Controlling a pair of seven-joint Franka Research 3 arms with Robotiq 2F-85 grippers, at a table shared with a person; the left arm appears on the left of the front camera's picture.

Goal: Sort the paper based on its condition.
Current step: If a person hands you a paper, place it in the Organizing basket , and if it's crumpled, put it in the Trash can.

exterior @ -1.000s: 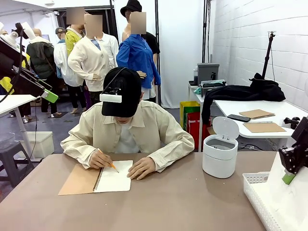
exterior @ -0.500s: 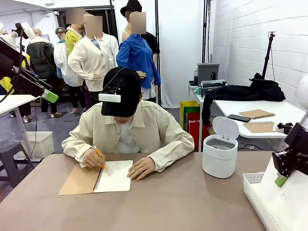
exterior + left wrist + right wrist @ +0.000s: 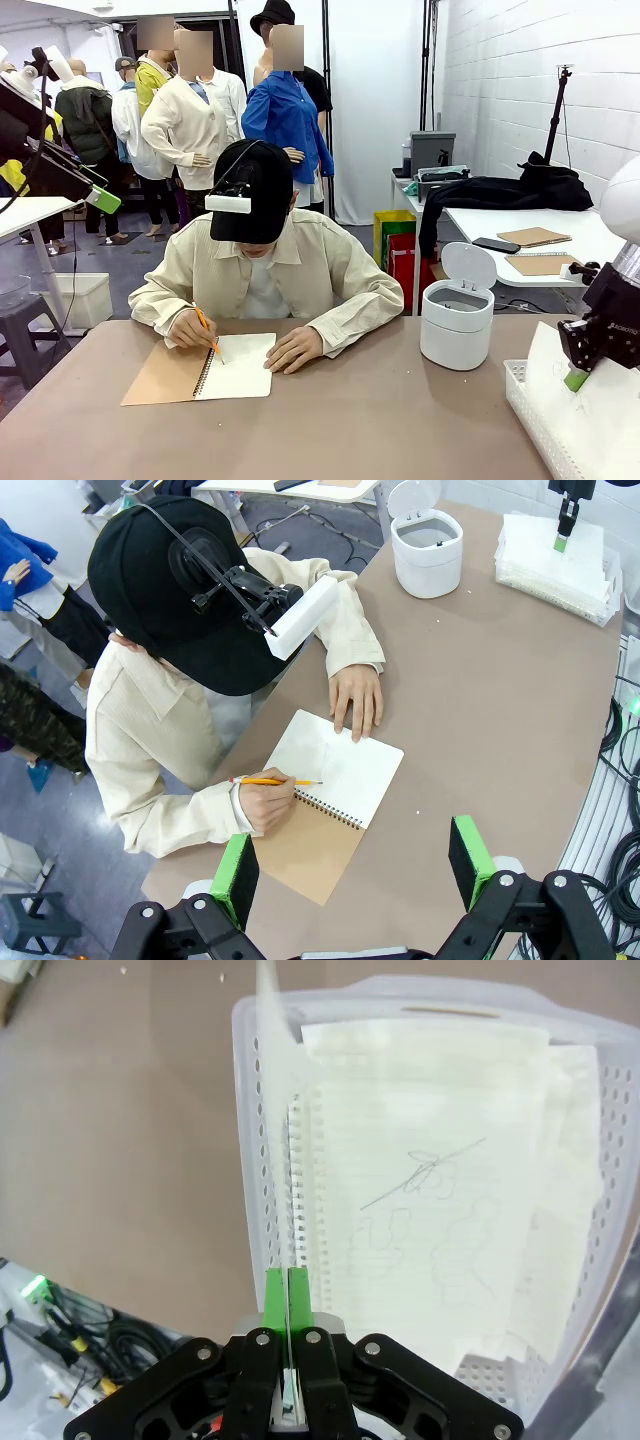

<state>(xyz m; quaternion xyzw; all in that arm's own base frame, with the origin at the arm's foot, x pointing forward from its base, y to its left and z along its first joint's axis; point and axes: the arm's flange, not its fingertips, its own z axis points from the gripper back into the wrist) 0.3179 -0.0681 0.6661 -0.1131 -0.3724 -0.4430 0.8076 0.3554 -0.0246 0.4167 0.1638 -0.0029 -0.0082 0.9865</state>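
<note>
So the right end effector (image 3: pixel 577 380) is clamped tight on a single white sheet (image 3: pixel 555 355). It pinches the sheet by one edge so it hangs over the white slotted basket (image 3: pixel 528 400), at about 4 o'clock on the worktop (image 3: pixel 380 430) in the front view. From the right wrist camera the green pads (image 3: pixel 276 1295) are pressed together, with the paper seen edge-on running up toward 12 o'clock along the basket's perforated wall. My guess is the edge grip lets the sheet be released and drop flat onto the pile. The pile (image 3: pixel 430 1210) already in there is flat sheets with pencil doodles, so this looks like the spot for smooth, uncrumpled paper, though that's only my read.

The left end effector (image 3: pixel 352 865) is spread wide with nothing in it, hovering high off to the side of the person (image 3: pixel 265 270). The person sits at 12 o'clock, writing with an orange pencil (image 3: pixel 275 780) in a spiral notebook (image 3: pixel 340 770) that lies around 10 o'clock on the worktop, with the other hand (image 3: pixel 357 695) pinning the page. That arm is probably parked up there to watch until a fresh sheet comes.

A small white flip-lid trash can (image 3: pixel 456 320) stands open at 2 o'clock, near the basket, likely where ruined paper goes
</note>
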